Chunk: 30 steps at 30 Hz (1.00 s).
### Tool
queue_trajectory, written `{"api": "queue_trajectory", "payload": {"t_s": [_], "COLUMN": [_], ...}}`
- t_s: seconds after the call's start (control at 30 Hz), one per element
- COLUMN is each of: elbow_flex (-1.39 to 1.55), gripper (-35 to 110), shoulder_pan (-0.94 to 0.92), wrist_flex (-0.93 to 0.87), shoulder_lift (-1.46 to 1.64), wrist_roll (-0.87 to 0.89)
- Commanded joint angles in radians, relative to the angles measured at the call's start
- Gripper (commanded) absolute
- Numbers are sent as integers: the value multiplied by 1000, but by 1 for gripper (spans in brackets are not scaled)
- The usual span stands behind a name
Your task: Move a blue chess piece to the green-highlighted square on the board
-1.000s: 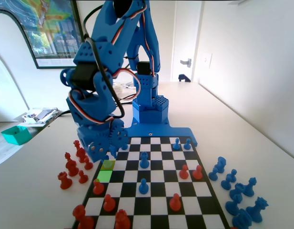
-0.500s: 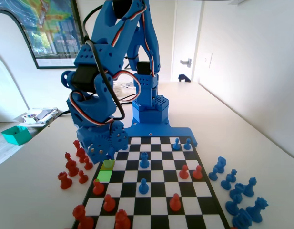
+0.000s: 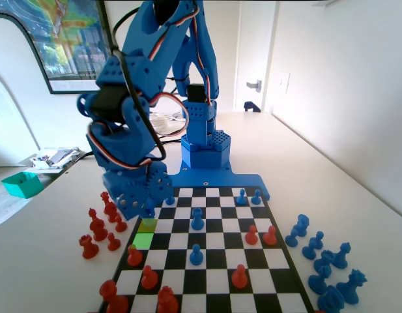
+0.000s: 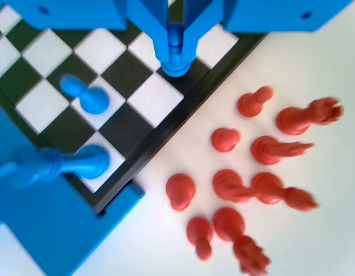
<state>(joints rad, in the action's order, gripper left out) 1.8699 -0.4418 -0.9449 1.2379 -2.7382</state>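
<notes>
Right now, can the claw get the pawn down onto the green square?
Probably yes. The claw grips the pawn just above the board's left edge, and the green square nearby looks bare.

Captured red pieces (image 3: 101,222) cluster on the white worktop (image 3: 51,261) left of the chequered squares; captured blue pieces (image 3: 324,261) stand right. Teal tray (image 3: 21,184), framed poster (image 3: 64,39) behind.

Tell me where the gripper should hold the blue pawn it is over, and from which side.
Grip the blue pawn around its narrow stem below the round head, coming straight down from above. It stands upright on its flared base, and the gripper already has one jaw on each side.
</notes>
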Motion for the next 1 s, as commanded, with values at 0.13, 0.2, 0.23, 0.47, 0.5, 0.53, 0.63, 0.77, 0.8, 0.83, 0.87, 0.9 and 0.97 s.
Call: {"api": "queue_trajectory", "payload": {"t_s": [0.13, 0.2, 0.23, 0.47, 0.5, 0.53, 0.63, 0.77, 0.8, 0.83, 0.87, 0.9, 0.97], "elbow_flex": [-167, -193, -202, -249, -245, -245, -247, -232, -221, -213, -210, -207, -201], "gripper": [1, 1, 1, 1, 1, 1, 1, 1, 1, 1, 1, 1, 1], "shoulder_pan": [6, 6, 6, 12, 12, 12, 12, 12, 11, 11, 11, 11, 11], "wrist_flex": [-80, -83, -83, -98, -98, -95, -86, -61, -48, -38, -37, -37, -29], "shoulder_lift": [-14, -35, -44, -87, -87, -87, -97, -101, -101, -100, -100, -100, -100], "wrist_roll": [44, 52, 58, 97, 97, 97, 97, 95, 92, 92, 92, 94, 95]}}
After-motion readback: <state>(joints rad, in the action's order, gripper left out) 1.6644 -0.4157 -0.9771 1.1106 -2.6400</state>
